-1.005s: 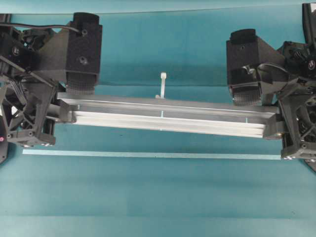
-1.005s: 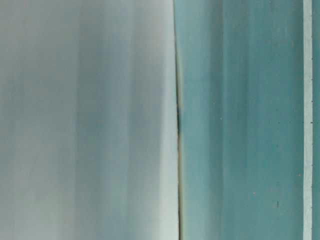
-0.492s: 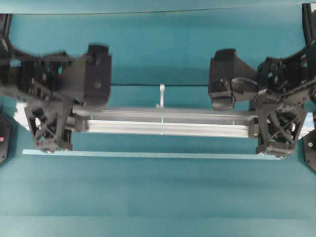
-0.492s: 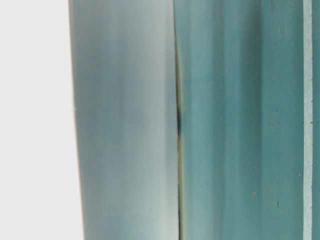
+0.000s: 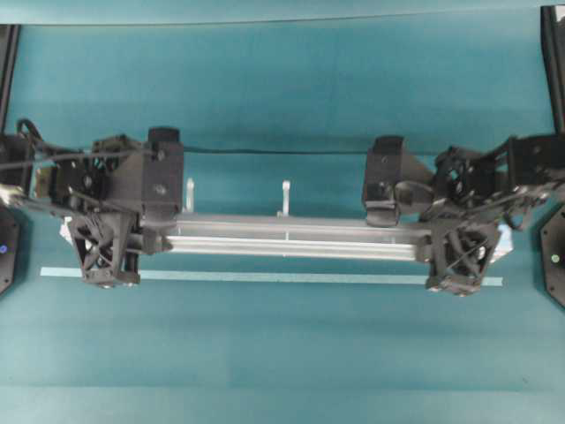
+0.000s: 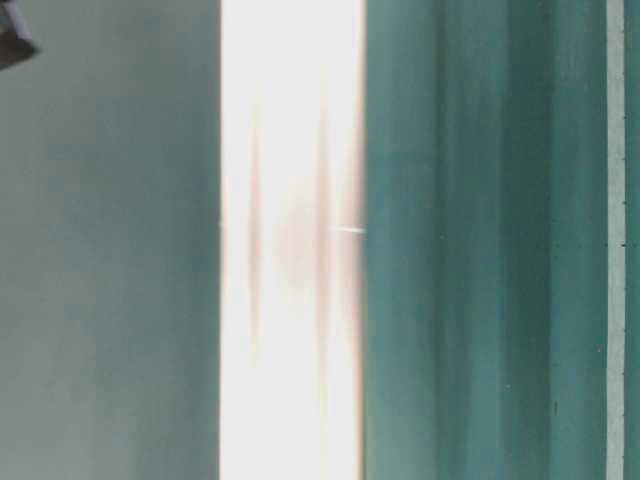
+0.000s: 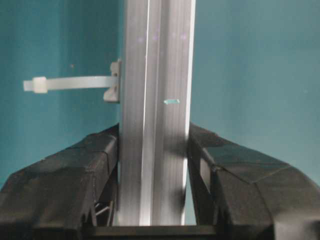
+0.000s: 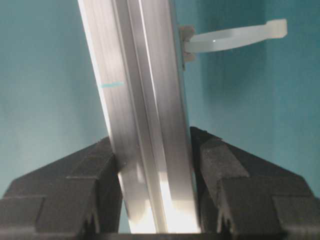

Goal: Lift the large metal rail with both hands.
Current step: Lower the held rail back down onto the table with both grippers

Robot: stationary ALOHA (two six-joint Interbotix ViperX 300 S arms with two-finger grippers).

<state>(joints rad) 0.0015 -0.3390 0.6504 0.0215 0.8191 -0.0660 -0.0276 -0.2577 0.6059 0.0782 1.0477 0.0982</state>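
- Overhead exterior view shows the large metal rail [image 5: 287,237] lying across the middle of the frame, from the left gripper [image 5: 115,252] to the right gripper [image 5: 459,256], one at each end.
- Left wrist view: both black fingers [image 7: 65,185] press on the two sides of the rail, so this claw is closed on it. A white peg [image 7: 70,83] sticks out from the rail's left edge, free of the fingers.
- Right wrist view: the same grip, with the rail tilted a little between the pads [image 8: 235,190] and another peg at the upper right.
- Grasping with both hands looks done, as far as I judge.
- Whether the rail is off the teal table [image 5: 282,353] I cannot tell for sure. The table-level view gives only a bright blurred band (probably the rail very near the lens), which suggests it is raised.
- The pale tape strip [image 5: 282,277] lies on the table just below the rail in the overhead frame, untouched.
- What is left, in my opinion: lower the rail to the table and keep both ends level.
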